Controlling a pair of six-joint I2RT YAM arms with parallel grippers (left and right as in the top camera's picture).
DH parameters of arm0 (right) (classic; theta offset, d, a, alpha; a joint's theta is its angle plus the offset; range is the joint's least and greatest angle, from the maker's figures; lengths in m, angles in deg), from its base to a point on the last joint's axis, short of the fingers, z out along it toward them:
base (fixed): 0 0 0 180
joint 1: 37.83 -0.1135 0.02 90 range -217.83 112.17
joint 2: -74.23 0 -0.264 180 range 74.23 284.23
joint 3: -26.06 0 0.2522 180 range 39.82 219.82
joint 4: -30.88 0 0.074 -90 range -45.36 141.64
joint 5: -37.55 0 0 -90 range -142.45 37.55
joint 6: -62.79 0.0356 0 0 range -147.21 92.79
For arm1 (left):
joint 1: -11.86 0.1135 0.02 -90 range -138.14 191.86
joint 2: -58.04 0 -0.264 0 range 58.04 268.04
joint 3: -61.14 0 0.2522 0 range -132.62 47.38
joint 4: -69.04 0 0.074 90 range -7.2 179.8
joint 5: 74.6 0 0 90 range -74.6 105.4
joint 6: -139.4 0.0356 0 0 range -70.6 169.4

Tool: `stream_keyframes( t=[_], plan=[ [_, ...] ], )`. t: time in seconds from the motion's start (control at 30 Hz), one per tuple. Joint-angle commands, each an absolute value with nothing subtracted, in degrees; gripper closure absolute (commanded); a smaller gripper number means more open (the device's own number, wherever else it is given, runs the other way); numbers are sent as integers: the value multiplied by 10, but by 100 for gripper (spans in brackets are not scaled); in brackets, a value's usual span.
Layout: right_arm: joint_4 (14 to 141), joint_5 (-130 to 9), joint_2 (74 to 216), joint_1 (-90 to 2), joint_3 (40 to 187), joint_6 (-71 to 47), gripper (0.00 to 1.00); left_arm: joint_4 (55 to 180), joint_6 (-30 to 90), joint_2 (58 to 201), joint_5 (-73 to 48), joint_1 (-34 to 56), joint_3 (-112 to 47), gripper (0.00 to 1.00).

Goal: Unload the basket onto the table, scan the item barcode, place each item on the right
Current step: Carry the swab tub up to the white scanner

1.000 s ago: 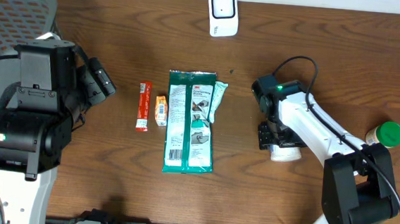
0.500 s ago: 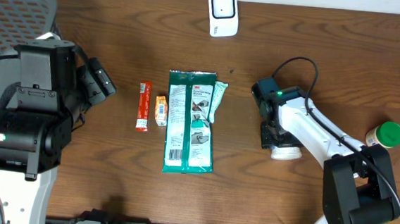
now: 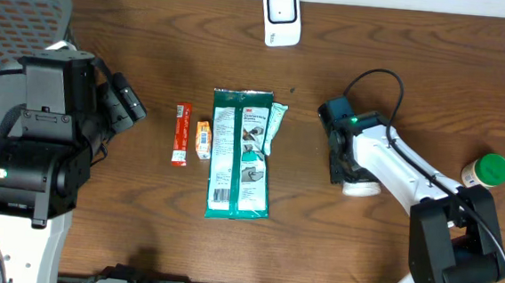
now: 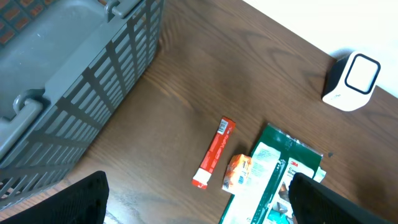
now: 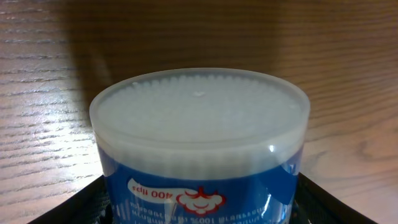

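Moved: right arm's wrist has shifted a little up-table over the tub and its jaws have drawn in since a second ago; nothing else on the table has shifted.
Right gripper [image 5: 202, 180]: part-way open, the dark fingers [image 5: 68, 202] closed in on both sides of the tub with no gap showing, so it has hold of the tub.
Task item: round clear plastic tub with blue label and frosted white lid [image 5: 199, 118], on the table's right half under the right wrist, apparently upright and not yet lifted.
Why held so: a side grip leaves lid and label uncovered, probably so the label can be turned to the reader; the barcode is not visible in any view.
Left gripper [image 4: 198, 180]: spread wide, holding nothing, parked high at the left by the grey slatted plastic basket [image 4: 74, 74], likely to stay clear.
Scanner: small white box-shaped barcode scanner [image 3: 282, 17], at the far edge, well apart from the tub.
Other items: green 3M wipes pack [image 3: 241, 154] at centre; red stick packet [image 3: 181, 134] and small orange packet [image 3: 203, 140] just left of it; green-capped bottle [image 3: 489, 169] at far right.
Surface: dark wooden table [image 3: 418, 64].
Step judged: grasp made; lift and carry to the scanner remain.
Risk: smooth round wall may slip or rotate in the jaws.
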State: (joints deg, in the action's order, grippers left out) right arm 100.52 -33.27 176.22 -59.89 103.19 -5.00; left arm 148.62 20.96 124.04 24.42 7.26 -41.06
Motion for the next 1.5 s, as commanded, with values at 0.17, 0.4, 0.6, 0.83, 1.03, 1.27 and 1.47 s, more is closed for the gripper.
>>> stream_keyframes(
  t=[0.17,0.4,0.6,0.83,1.03,1.27,1.47],
  plan=[
    [1010,-553,1719,-588,1084,-121,66,1488,215,1240,251,74,-417,10],
    [1010,-595,1715,-588,1090,-135,69,1488,215,1240,251,74,-417,10],
    [1164,-611,1715,-585,1256,-125,71,1488,215,1240,251,74,-417,10],
    [1272,-619,1768,-575,1546,-110,80,1488,215,1240,251,74,-417,10],
    [1285,-680,1938,-573,1784,-96,84,1488,215,1240,251,74,-417,10],
    [1076,-699,2091,-554,1846,-26,85,1488,215,1240,251,74,-417,10],
    [919,-700,2146,-533,1846,48,81,1488,215,1240,251,74,-417,10]
  ],
)
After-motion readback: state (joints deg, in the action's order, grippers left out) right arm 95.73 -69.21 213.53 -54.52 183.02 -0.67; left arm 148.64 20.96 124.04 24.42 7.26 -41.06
